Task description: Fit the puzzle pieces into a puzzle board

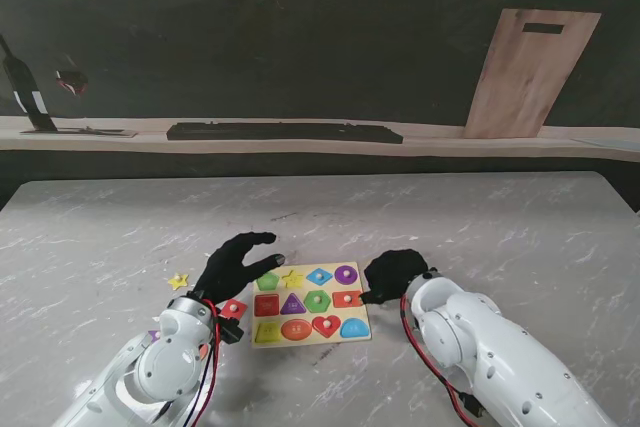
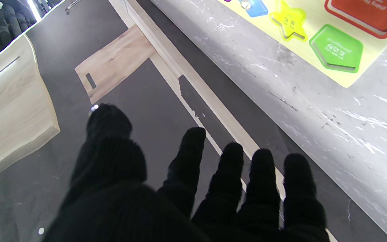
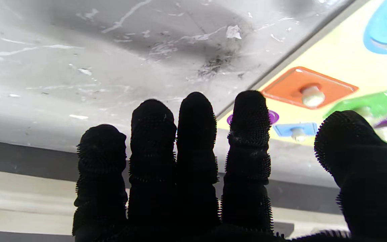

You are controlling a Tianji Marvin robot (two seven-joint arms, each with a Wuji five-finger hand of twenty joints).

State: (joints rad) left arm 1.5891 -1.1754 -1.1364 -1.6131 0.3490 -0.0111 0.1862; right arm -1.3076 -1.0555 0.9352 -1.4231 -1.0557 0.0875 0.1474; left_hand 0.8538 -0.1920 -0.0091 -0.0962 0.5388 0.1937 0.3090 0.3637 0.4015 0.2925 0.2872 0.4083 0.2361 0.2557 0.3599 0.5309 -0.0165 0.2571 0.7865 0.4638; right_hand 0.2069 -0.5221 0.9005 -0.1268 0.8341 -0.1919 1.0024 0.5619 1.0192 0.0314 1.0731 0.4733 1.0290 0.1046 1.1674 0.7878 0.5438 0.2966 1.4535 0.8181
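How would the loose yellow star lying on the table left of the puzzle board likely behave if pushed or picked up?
The yellow star looks small and flat, so it would probably slide rather than roll or tip. It seems thin and light, likely stiff like the pieces in the puzzle board. Lying flush on the smooth table, it has a raised knob for gloved fingers to grip.
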